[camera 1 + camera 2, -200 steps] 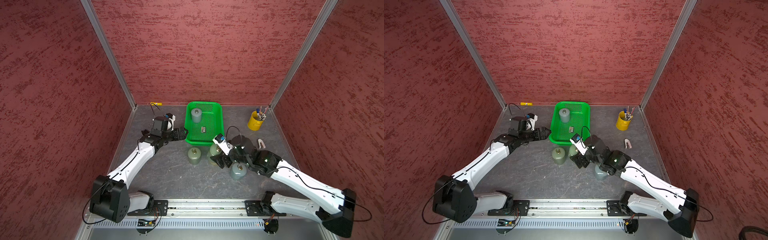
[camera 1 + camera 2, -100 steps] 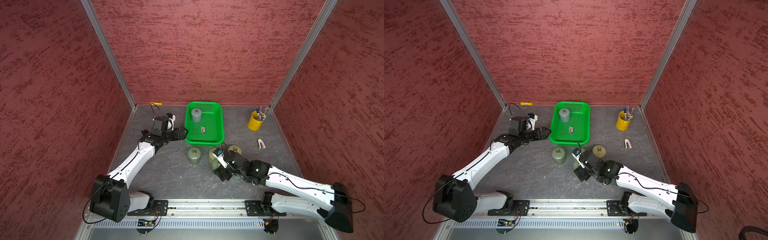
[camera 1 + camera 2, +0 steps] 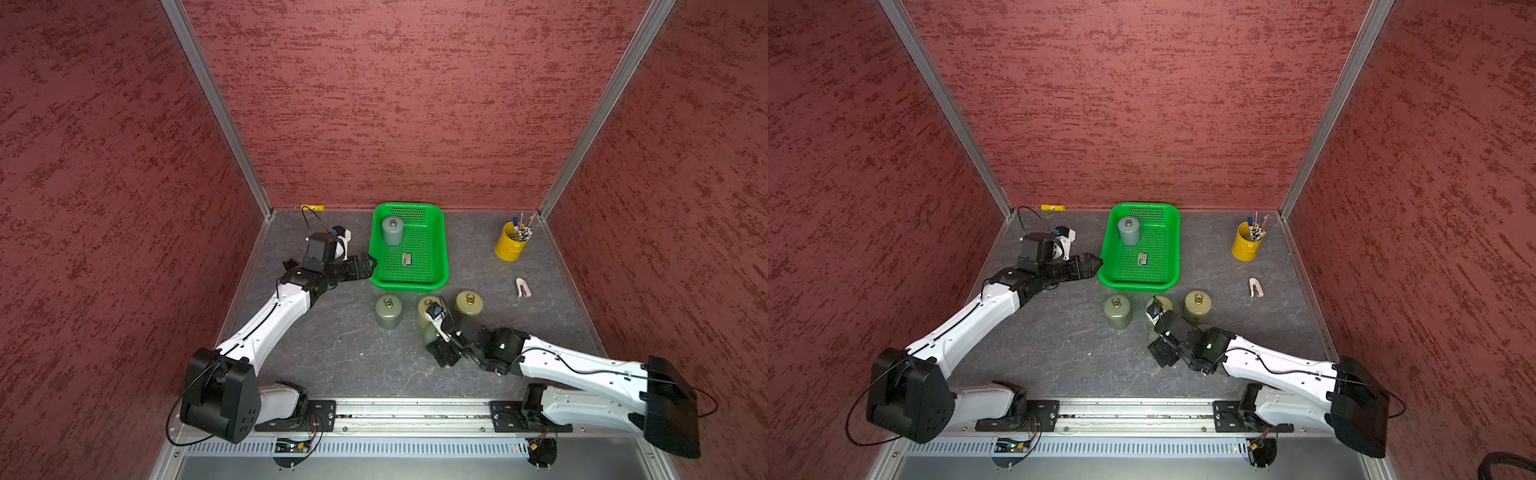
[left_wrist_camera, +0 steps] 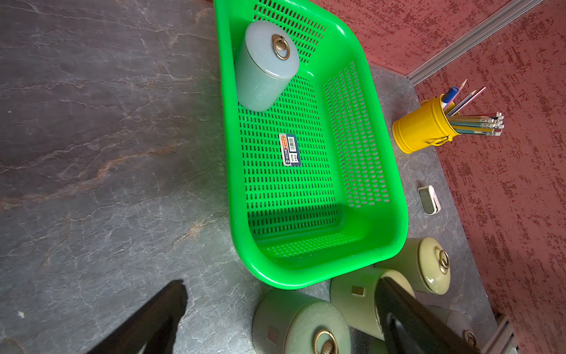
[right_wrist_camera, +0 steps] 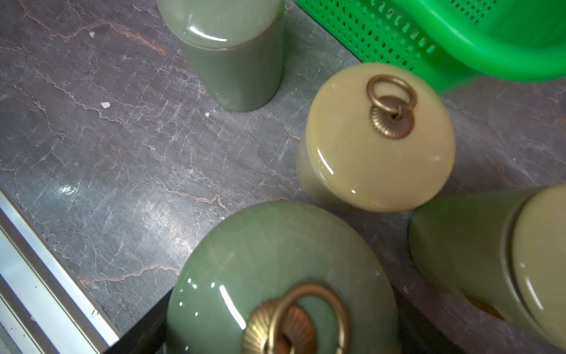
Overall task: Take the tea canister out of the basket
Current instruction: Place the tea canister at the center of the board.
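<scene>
A grey-blue tea canister [image 3: 392, 230] [image 3: 1128, 230] [image 4: 266, 64] with a brass ring stands in the back left corner of the green basket [image 3: 441, 249] [image 3: 1176, 249] [image 4: 393, 184]. My left gripper [image 3: 368, 266] [image 3: 1096, 262] [image 4: 281, 283] is open, just outside the basket's near left corner, holding nothing. In front of the basket, my right gripper [image 3: 434, 338] [image 3: 1156, 336] [image 5: 283, 332] is shut on a green canister [image 3: 430, 332] [image 5: 260, 260], one dark finger on each side. Whether this canister rests on the table I cannot tell.
One more green canister and two yellowish ones stand in a row before the basket. A yellow pen bucket [image 3: 511, 245] [image 4: 419, 128] is at the back right, with a small white clip [image 3: 523, 287] nearer. The metal rail [image 5: 36, 269] runs along the front edge.
My right gripper has come down toward the table, carrying the green canister. The left arm has stayed still.
</scene>
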